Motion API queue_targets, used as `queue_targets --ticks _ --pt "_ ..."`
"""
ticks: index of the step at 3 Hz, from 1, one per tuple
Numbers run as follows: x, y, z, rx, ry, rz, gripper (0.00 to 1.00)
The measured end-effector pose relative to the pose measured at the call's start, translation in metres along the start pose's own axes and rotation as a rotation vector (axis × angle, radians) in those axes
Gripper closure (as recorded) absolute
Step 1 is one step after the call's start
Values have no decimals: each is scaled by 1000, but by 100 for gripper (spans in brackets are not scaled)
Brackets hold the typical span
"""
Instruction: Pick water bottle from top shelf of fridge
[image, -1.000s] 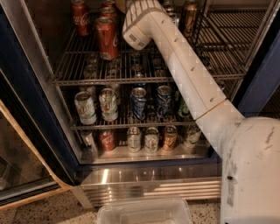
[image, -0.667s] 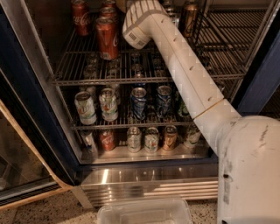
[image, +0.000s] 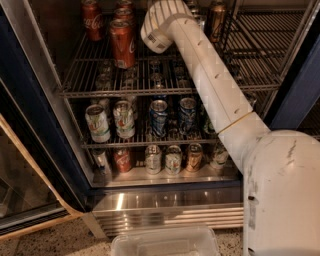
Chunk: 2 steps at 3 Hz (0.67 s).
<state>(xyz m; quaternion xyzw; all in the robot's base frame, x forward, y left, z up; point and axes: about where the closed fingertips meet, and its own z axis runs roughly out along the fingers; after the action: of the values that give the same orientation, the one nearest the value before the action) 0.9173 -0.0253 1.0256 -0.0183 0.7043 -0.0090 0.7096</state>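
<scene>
Water bottle, the clear plastic one, is hidden from us, maybe behind our long white arm (image: 215, 95) over the silver wire top shelf (image: 100, 93). Our tool is out of sight up there, so we cannot tell if it is apart or together. We think the bottle is light, squashy and slippery, so we should hold its middle gently.

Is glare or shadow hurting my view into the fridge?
Camera view: glare only on the steel base panel; the upper rack is dim, and the arm covers its middle. No water bottle shows; the gripper is out of frame above.
</scene>
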Motion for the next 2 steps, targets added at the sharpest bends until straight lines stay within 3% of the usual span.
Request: queue_targets --ticks 2 --pt "0 0 0 0 0 0 82"
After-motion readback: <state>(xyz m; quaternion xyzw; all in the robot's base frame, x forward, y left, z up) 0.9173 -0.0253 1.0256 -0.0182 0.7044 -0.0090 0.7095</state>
